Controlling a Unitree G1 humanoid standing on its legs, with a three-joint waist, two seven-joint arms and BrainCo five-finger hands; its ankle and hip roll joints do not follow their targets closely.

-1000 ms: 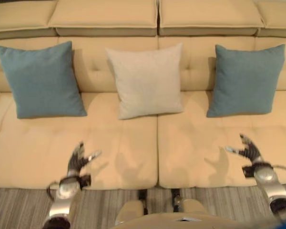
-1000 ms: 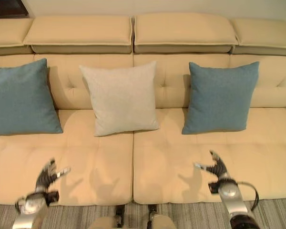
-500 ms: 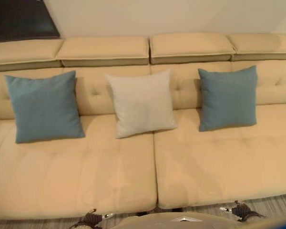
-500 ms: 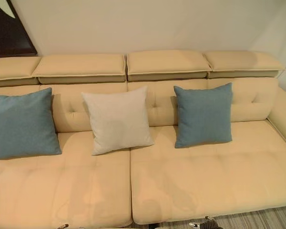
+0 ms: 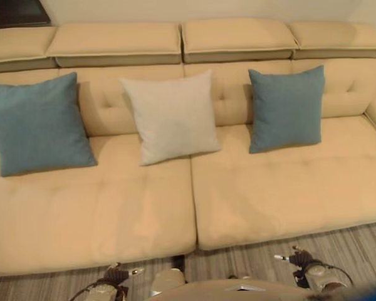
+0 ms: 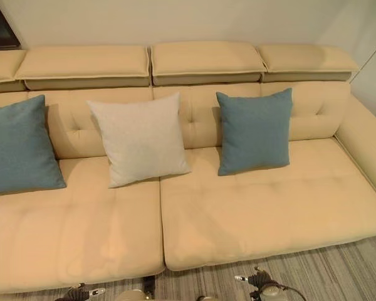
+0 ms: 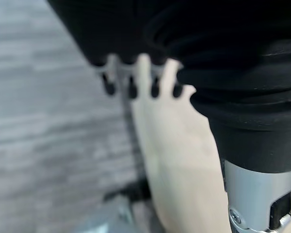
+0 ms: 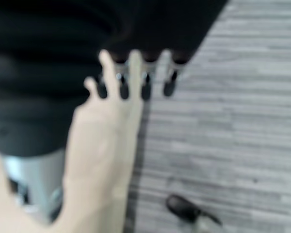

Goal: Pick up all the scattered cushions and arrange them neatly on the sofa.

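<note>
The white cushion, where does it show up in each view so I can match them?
Left eye view: white cushion left of centre, against the sofa back.
Right eye view: same cushion, further left.
Left wrist view: not in it.
Right wrist view: not in it.
Shared landmark: the seat seam below the cushion's right corner.

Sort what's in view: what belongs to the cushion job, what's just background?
Job:
left blue cushion, leaning on the backrest
beige cushion, middle
right blue cushion
sofa
left hand and right hand, both empty, low over the floor

Background:
striped grey floor
dark panel on the wall, upper left
</note>
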